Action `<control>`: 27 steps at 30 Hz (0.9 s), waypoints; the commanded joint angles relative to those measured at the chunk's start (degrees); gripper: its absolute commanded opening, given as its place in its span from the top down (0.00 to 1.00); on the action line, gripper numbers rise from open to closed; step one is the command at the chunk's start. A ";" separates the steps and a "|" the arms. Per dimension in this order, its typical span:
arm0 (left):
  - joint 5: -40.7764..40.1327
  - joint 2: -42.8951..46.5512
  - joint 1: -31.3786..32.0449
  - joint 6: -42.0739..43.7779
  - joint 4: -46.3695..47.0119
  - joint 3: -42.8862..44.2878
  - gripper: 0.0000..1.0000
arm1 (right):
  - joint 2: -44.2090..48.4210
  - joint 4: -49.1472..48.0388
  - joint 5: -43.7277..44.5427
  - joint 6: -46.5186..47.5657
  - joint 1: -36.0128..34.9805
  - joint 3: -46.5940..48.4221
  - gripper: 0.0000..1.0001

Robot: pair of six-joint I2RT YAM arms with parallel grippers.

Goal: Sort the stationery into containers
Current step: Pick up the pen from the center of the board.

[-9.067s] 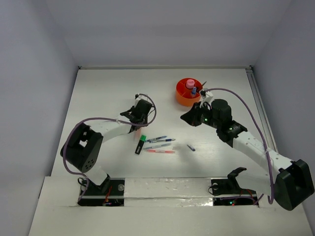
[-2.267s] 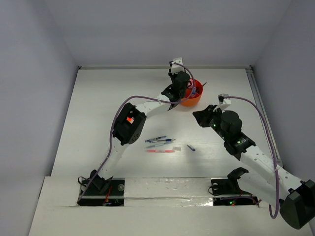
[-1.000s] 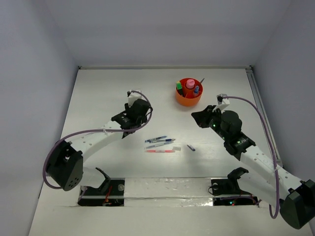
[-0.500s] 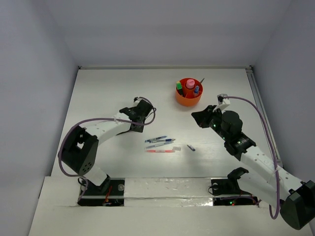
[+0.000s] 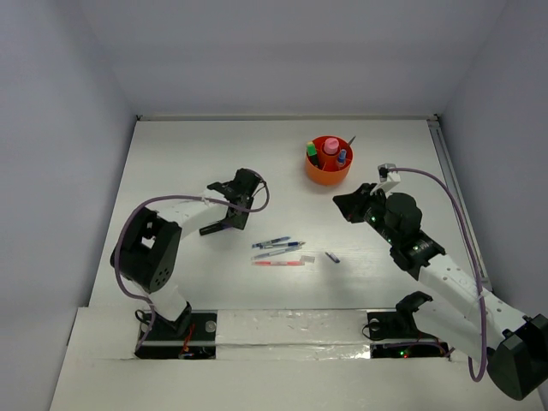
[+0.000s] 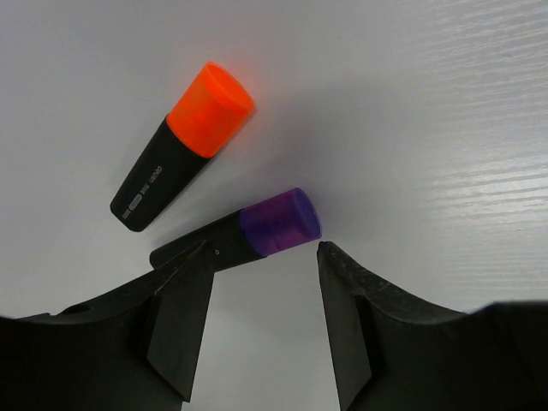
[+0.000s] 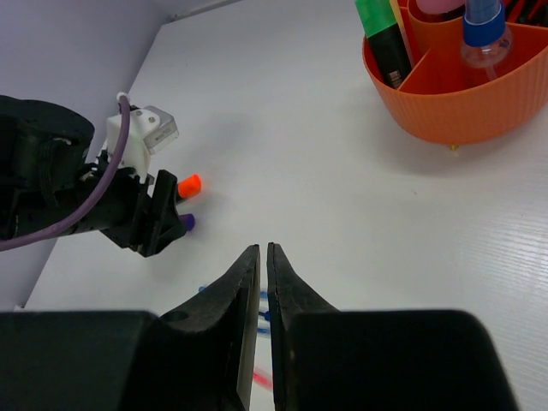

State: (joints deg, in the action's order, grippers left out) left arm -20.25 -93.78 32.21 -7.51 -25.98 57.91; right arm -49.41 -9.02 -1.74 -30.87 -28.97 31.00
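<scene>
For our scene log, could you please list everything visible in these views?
round orange plastic tub with dividers: one, orange, far side, right of centre.
black highlighter with green end: one, in the tub.
pink tube: one, in the tub.
blue-capped bottle: one, in the tub.
black highlighter with orange cap: one, on table beside left gripper.
black highlighter with purple cap: one, lying between left gripper's fingers.
thin blue pens: three, table centre.
thin red pen: one, nearer than blue pens.
small dark piece: one, right of pens.
left gripper: one, black, open.
right gripper: one, black, shut, empty.
</scene>
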 commanded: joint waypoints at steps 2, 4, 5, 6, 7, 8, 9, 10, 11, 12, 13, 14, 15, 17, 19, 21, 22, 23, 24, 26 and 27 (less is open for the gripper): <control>2.41 -1.06 -1.35 1.35 0.31 1.77 0.52 | 0.63 -1.27 -0.11 0.55 -0.56 0.81 0.86; 2.93 -1.76 -1.97 1.44 0.49 2.03 0.53 | 0.63 -1.18 -0.02 0.64 -0.56 0.81 0.86; 3.11 -2.11 -2.58 1.53 0.49 2.21 0.53 | 0.63 -1.18 0.07 0.64 -0.56 0.81 0.86; 3.29 -2.46 -2.59 1.53 0.49 2.47 0.54 | 0.72 -1.09 0.15 0.73 -0.56 0.81 0.86; 3.20 -3.25 -2.59 1.53 0.58 2.64 0.55 | 0.72 -1.09 0.24 0.73 -0.56 0.90 0.86; 2.94 -3.69 -2.59 1.53 0.23 2.82 0.58 | 0.72 -1.09 0.24 0.73 -0.56 0.81 0.86; 3.02 -4.22 -2.59 1.53 0.05 2.91 0.60 | 0.80 -1.18 0.24 0.73 -0.56 0.81 0.86; 3.37 -5.00 -2.59 1.53 -0.04 3.26 0.63 | 0.72 -1.18 0.16 0.73 -0.56 0.81 0.86; 3.55 -5.19 -3.11 1.53 -0.04 3.26 0.65 | 0.72 -1.18 0.16 0.64 -0.56 0.90 0.86; 3.73 -5.54 -3.11 1.53 0.05 3.26 0.68 | 0.54 -1.18 0.07 0.64 -0.56 0.81 0.86; 4.34 -5.63 -3.11 1.53 0.05 3.26 0.73 | 0.54 -1.18 -0.02 0.64 -0.56 0.90 0.86; 4.60 -5.63 -3.11 1.36 0.05 3.26 0.74 | 0.54 -1.18 -0.02 0.64 -0.56 0.90 0.86; 4.87 -5.54 -3.11 1.27 0.14 3.17 0.76 | 0.45 -1.27 -0.11 0.64 -0.56 0.81 0.86; 5.39 -5.28 -3.11 1.01 0.22 2.91 0.76 | 0.45 -1.18 -0.02 0.64 -0.56 0.81 0.86; 5.66 -4.75 -3.11 0.74 0.23 2.65 0.77 | 0.37 -1.27 -0.02 0.64 -0.56 0.81 0.86; 5.75 -4.75 -3.11 0.48 0.40 2.56 0.75 | 0.28 -1.35 -0.02 0.73 -0.56 0.81 0.86; 5.92 -4.75 -3.11 0.48 0.40 2.47 0.71 | 0.19 -1.36 -0.02 0.64 -0.56 0.81 0.86; 6.19 -4.84 -3.11 0.39 0.40 2.47 0.69 | 0.10 -1.36 -0.02 0.64 -0.56 0.81 0.86; 6.54 -5.10 -3.11 0.30 0.57 2.56 0.68 | 0.01 -1.44 -0.02 0.64 -0.56 0.81 0.86; 7.50 -5.36 -3.64 0.30 0.84 2.82 0.66 | -0.16 -1.53 -0.02 0.64 -0.56 0.81 0.86; 7.68 -5.62 -3.64 0.39 0.75 3.00 0.66 | -0.25 -1.53 -0.02 0.64 -0.56 0.81 0.86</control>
State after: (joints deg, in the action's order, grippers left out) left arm -15.18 -99.48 28.95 -6.42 -24.95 60.07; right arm -49.58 -8.99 -1.72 -30.85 -28.97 31.00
